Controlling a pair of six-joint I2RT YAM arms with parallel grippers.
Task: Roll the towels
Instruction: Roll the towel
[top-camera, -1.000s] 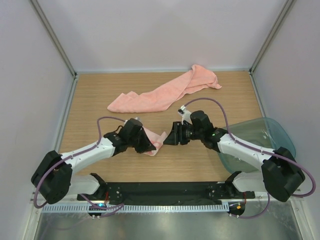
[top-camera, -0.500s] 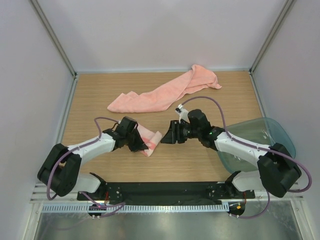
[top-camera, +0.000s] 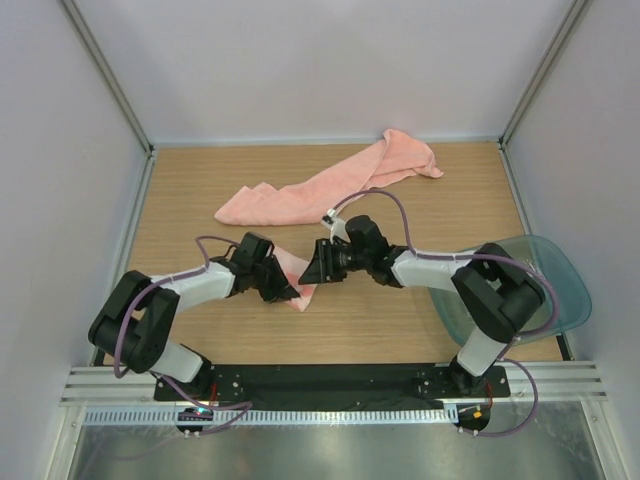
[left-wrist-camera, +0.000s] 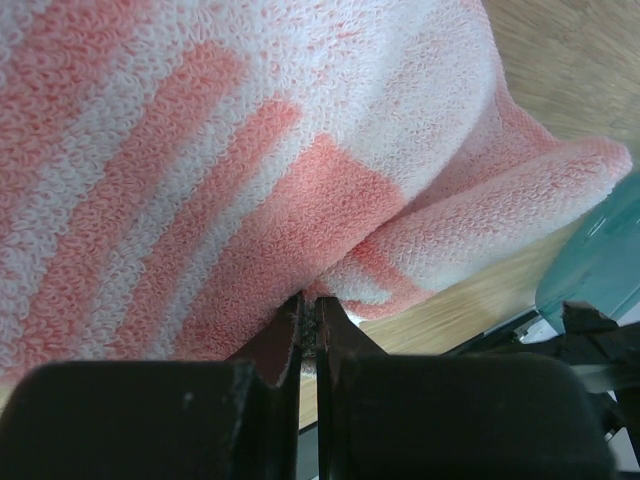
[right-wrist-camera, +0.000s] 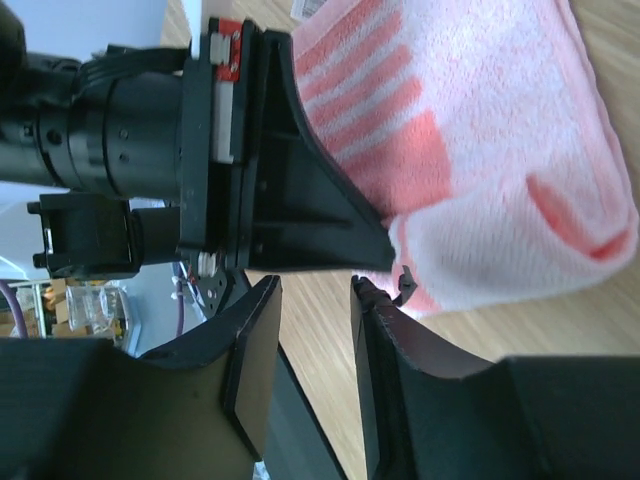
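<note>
Two grippers now meet at the striped towel (top-camera: 296, 264) in the middle — our right gripper (top-camera: 312, 272) has slid in from 3 o'clock, jaws apart, holding nothing. Our left gripper (top-camera: 287, 291) stays clamped on it. We think rolling can start; the long towel (top-camera: 330, 185) lies at 12 o'clock.

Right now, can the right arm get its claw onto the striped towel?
Probably yes: the right claw hangs open right beside the striped towel, nothing between them, though the left claw, shut on its edge, crowds that spot.
</note>
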